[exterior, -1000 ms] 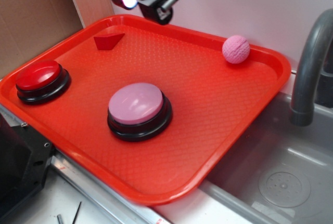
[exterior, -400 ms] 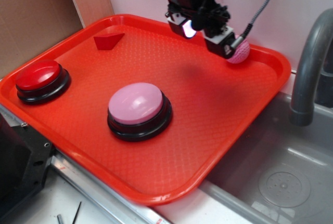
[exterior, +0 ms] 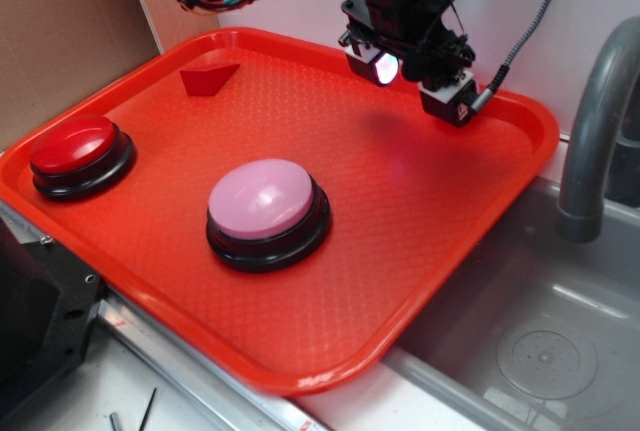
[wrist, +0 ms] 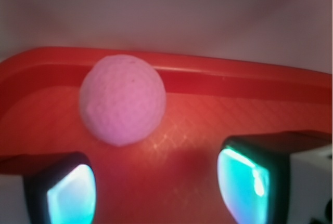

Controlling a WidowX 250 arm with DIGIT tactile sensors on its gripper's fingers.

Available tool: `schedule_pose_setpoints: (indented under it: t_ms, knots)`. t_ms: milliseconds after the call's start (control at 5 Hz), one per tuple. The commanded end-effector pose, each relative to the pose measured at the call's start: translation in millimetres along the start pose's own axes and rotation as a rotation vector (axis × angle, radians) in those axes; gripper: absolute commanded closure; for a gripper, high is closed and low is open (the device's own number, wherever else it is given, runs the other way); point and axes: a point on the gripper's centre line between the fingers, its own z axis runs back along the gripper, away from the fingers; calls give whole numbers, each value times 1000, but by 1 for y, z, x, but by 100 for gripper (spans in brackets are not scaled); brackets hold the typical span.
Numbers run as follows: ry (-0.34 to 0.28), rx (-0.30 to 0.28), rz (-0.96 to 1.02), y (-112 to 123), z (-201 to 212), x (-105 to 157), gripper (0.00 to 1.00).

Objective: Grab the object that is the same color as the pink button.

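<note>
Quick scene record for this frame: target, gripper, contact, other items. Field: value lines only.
target: pink ball, by the tray's far rim; hidden behind the arm in the exterior view
gripper: gripper open, fingers either side, ball ahead of the tips and left of centre
contact: none visible
reference: pink button, mid-tray
other items: red button at the left edge; red wedge block at the far-left corner
beside tray: grey sink and faucet

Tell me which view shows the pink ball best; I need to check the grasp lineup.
The wrist view. The pink ball fills the upper left, dimples visible, resting by the tray rim, ahead of the open end effector and left of center. In the exterior view the end effector hides the ball completely.
</note>
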Motion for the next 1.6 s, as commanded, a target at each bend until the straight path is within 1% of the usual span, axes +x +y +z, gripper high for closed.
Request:
schedule_pose_setpoints:
  t_ms: [0, 200, 400, 600, 800, 1000, 1200, 1400]
  knots:
    - [-147, -122, 110, -8, 7, 27, 0]
    - [-115, -191, 209, -10, 3, 30, 0]
    - [-105, -142, 198, -11, -6, 29, 0]
    - [-109, -132, 181, -10, -12, 30, 0]
    - [-117, -108, 167, -14, -18, 33, 100]
    - [-132, -91, 111, -14, -13, 32, 100]
    - [-165, -78, 48, -8, 7, 22, 100]
    - [-139, -83, -65, 2, 51, -1, 100]
